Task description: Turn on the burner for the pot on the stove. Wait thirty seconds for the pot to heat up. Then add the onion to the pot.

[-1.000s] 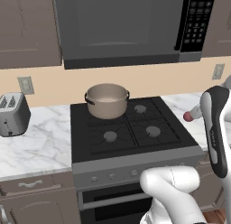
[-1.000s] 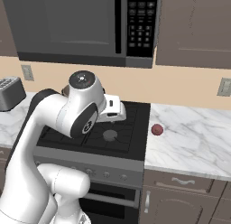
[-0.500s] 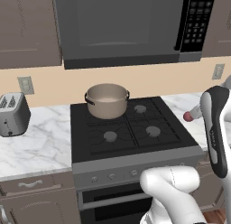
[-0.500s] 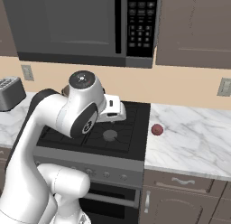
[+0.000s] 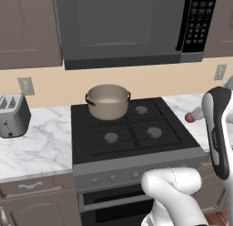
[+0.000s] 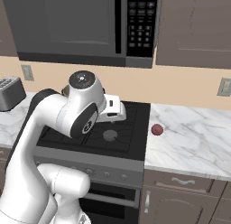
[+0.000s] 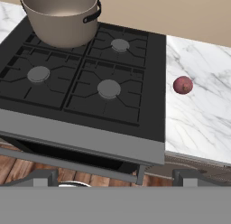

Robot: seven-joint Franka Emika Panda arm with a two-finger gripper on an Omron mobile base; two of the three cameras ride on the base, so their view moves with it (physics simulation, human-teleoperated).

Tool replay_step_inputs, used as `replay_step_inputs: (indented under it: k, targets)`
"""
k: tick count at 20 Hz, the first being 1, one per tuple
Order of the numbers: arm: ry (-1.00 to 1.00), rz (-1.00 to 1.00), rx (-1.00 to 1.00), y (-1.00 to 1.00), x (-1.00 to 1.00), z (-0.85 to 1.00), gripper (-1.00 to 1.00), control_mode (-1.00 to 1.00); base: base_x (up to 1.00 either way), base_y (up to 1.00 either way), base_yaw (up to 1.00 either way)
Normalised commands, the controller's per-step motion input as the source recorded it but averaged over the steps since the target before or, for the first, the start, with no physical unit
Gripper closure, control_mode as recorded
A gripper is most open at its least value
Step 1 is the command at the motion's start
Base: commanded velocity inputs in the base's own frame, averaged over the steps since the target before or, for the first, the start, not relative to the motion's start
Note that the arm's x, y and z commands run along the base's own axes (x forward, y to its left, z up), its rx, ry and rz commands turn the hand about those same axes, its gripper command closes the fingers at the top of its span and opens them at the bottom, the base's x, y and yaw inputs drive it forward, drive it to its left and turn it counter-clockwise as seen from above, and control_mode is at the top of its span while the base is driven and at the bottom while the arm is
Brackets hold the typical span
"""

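Observation:
The tan pot (image 5: 108, 101) (image 7: 61, 17) stands on the back-left quarter of the stove (image 5: 136, 162) (image 7: 90, 128), hiding the burner beneath it. A dark-red onion (image 7: 182, 85) (image 6: 156, 129) lies on the marble counter just right of the stove; in the left base view the onion (image 5: 189, 117) peeks out from behind my arm. My gripper (image 7: 115, 179) hovers high, in front of the stove's front edge, open, with its fingertips (image 7: 41, 178) far apart and nothing between them. Small grey knobs (image 5: 113, 177) (image 6: 106, 174) line the front panel.
Three bare burner caps (image 7: 108, 88) sit under the black grates. A toaster (image 5: 12, 115) stands on the left counter and a microwave (image 5: 123, 24) hangs above the stove. My white arm (image 6: 67, 119) blocks the left of the cooktop in the right base view.

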Motion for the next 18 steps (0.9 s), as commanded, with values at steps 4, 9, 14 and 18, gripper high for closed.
replay_step_inputs:
  k: [4,9,14,18]
  targets:
    - [0.0,0.0,0.0,0.0,0.0,0.0,-1.0,-1.0,0.0,0.0,0.0]
    - [0.0,0.0,0.0,0.0,0.0,0.0,-1.0,-1.0,0.0,0.0,0.0]
    - [0.0,0.0,0.0,0.0,0.0,0.0,-1.0,-1.0,0.0,0.0,0.0]
    - [0.0,0.0,0.0,0.0,0.0,0.0,-1.0,-1.0,0.0,0.0,0.0]
